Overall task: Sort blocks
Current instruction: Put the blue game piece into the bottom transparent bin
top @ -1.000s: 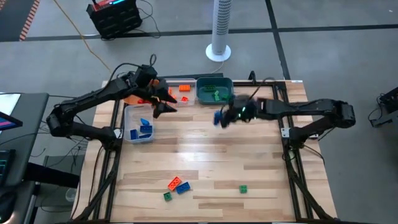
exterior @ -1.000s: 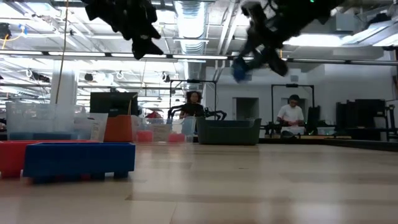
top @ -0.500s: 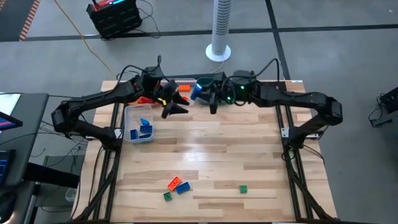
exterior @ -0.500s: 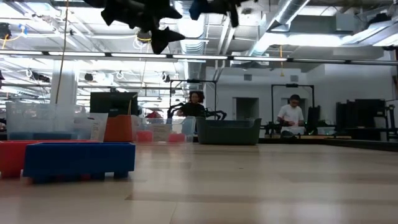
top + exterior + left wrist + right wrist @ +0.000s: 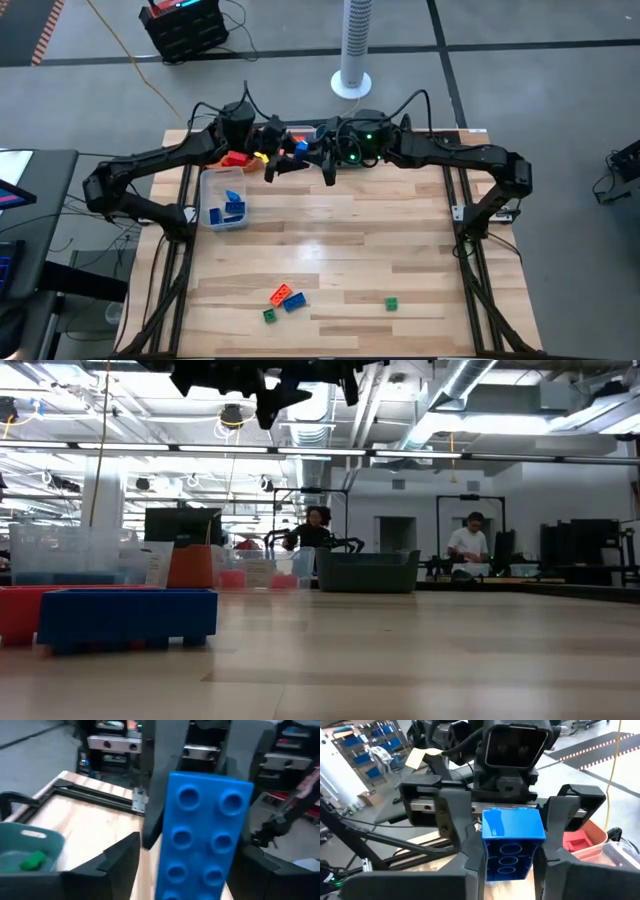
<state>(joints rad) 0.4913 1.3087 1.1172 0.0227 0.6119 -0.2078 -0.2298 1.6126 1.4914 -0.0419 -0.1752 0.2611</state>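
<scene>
My right gripper (image 5: 510, 870) is shut on a blue studded block (image 5: 202, 830), held high above the table's far middle (image 5: 301, 148). My left gripper (image 5: 192, 870) faces it, open. Its fingers (image 5: 451, 815) stand on either side of the block, and I cannot tell whether they touch it. The block's studs face the left gripper and its hollow underside (image 5: 509, 857) faces the right one. Several loose blocks lie near the table's front: orange (image 5: 280, 293), blue (image 5: 294, 302) and two green (image 5: 269, 315) (image 5: 391, 303). My right gripper pinches the blue block's two long sides (image 5: 487, 855) between its two fingers. The fingers come about level from the table's right and lie across the block. The block stands nearly upright, slightly tilted, lifted clear of table and bins.
A clear bin (image 5: 225, 200) with blue blocks stands at the far left. Beside it an orange bin (image 5: 236, 158) holds red blocks. A teal bin (image 5: 30, 847) with a green block stands under the arms. People and benches show in the room behind.
My right gripper has risen and carried the blue block toward the table's far left, up to my left gripper, rolling as it went. My left gripper has tipped up to about level and shifted a little toward the right gripper.
</scene>
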